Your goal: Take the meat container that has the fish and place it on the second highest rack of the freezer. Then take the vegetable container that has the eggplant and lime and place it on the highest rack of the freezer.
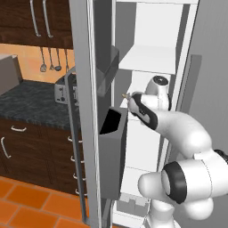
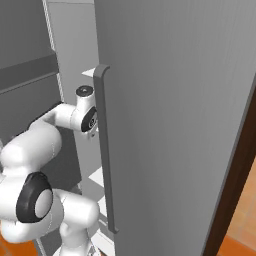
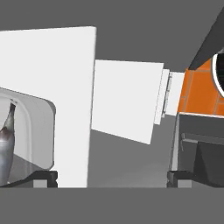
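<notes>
Inside the freezer (image 1: pixel 151 58), open gripper (image 3: pixel 112 178) beside the fish (image 3: pixel 5 144) tray.
Jaws stand wide apart, holding nothing; the fish lies in its container (image 3: pixel 37 131) at the hand view's lower left, on a white shelf. Judged best: centre over the tray rim before closing.

Silvery-grey fish (image 3: pixel 5 144), white freezer (image 1: pixel 153 58) shelves, dark grey door bins (image 1: pixel 111 129), orange floor tiles (image 1: pixel 26 200)

Fish (image 3: pixel 5 144) and its tray (image 3: pixel 41 131) cut by left edge.
</notes>
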Controlling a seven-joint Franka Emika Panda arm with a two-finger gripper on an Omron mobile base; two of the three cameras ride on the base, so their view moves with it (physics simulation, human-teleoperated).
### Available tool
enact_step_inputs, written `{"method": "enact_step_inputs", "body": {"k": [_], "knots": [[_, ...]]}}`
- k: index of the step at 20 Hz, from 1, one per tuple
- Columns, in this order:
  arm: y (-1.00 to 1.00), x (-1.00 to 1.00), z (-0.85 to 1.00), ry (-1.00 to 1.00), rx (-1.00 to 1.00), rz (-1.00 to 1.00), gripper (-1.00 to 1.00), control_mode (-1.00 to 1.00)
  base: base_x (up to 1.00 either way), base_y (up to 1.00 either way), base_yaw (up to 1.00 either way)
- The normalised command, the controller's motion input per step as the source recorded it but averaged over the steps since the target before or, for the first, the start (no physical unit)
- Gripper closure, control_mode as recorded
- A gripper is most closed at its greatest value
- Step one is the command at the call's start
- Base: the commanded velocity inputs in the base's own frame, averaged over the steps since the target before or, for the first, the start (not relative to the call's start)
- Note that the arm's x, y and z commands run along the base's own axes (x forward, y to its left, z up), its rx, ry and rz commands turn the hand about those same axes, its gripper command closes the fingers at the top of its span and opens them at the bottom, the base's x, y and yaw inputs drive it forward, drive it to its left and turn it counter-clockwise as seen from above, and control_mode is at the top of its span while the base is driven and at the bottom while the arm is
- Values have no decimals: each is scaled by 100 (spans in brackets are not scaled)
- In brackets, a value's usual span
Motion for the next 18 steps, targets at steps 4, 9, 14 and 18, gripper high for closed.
{"method": "enact_step_inputs", "body": {"k": [4, 9, 14, 18], "knots": [[0, -36, 18, 0, 0, 0, -100, -100, 0, 0, 0], [0, -46, 10, 0, 0, 0, -100, -100, 0, 0, 0], [0, -44, 19, -1, -2, 2, -100, -100, 0, 0, 0], [0, -43, 32, 0, -18, 16, -100, -100, 0, 0, 0]]}}
